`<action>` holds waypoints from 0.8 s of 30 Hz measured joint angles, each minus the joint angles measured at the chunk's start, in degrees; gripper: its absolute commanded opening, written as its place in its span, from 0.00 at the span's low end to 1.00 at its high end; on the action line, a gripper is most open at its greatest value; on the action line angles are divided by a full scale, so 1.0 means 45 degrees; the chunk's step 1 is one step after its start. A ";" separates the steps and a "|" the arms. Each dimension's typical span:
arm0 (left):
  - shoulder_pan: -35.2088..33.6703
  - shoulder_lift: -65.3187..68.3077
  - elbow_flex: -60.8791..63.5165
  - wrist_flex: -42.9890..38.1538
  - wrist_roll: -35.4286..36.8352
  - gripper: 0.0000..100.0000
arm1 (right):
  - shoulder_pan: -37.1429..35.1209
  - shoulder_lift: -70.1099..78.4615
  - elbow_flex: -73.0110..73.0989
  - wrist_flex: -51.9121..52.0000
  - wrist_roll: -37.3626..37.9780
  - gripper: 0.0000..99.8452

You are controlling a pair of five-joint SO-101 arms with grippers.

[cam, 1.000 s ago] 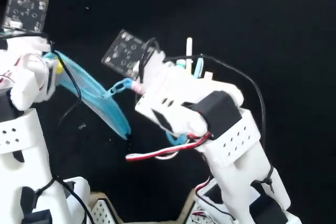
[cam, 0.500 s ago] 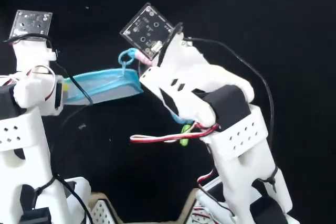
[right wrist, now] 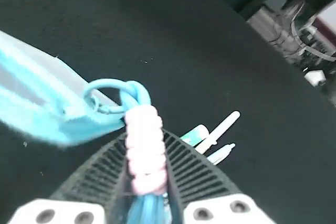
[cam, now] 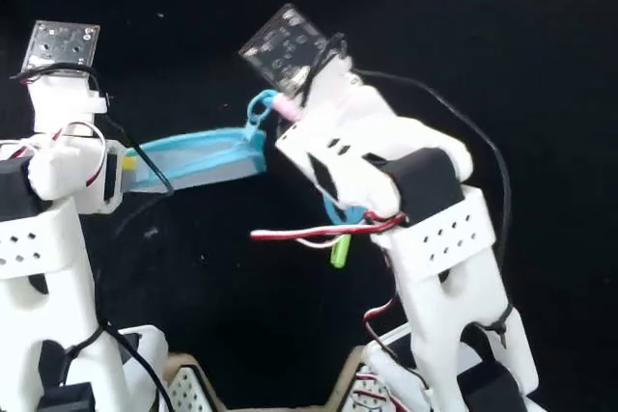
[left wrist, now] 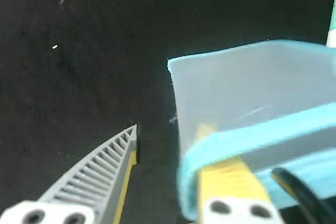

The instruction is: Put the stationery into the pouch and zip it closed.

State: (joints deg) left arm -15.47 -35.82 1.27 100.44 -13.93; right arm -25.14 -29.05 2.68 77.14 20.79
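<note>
Pouch (cam: 193, 159): light blue with see-through mesh sides. It is lifted above the black table (cam: 541, 65) and stretched almost level between the two arms, on the left half of the scene.
Left end of pouch: it is at the left gripper (cam: 121, 166). In the left wrist view the blue rim of the pouch (left wrist: 247, 98) lies over the yellow finger (left wrist: 231, 174).
Left gripper jaws: spread. The grey ribbed finger (left wrist: 107, 163) stands apart from the pouch, with a dark gap between them.
Right end of pouch: it carries a blue loop (cam: 259, 108) tied to a pink braided pull cord (cam: 286, 103).
Right gripper (cam: 290, 111): it is near the middle of the scene, just right of the pouch's end.
Right gripper jaws: pressed on the pink pull cord (right wrist: 144, 148), which runs between the two black ribbed fingers (right wrist: 189, 163). The blue loop (right wrist: 113, 95) sticks out past the fingertips and joins the pouch (right wrist: 42, 108).
Pens (right wrist: 220, 127): a white one, a teal one and another pale one lie close together on the table beyond the right gripper (right wrist: 147, 156), outside the pouch.
Green thing (cam: 340, 250): small, on the table under the right arm and partly hidden by it. I cannot tell what it is.
Zip: I cannot tell whether it is open or closed.
</note>
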 measured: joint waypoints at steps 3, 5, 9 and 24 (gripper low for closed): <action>0.0742 0.0000 0.0293 -0.0469 0.1231 0.03 | 0.0098 0.0000 0.0000 0.0313 0.0000 0.15; 0.1192 0.0000 0.0449 -0.0957 0.2129 0.03 | 0.0156 0.0000 0.0000 0.0723 -0.0039 0.21; 0.1758 0.0000 0.0957 -0.2442 0.3360 0.03 | -0.0176 -0.0020 0.0000 0.1661 -0.0039 0.23; 0.1739 -0.0293 0.2716 -0.4611 0.3575 0.03 | -0.0899 -0.3360 -0.0313 0.3106 -0.0039 0.23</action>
State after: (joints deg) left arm -7.65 -37.14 13.49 79.69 2.15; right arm -29.19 -44.18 1.27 91.12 20.62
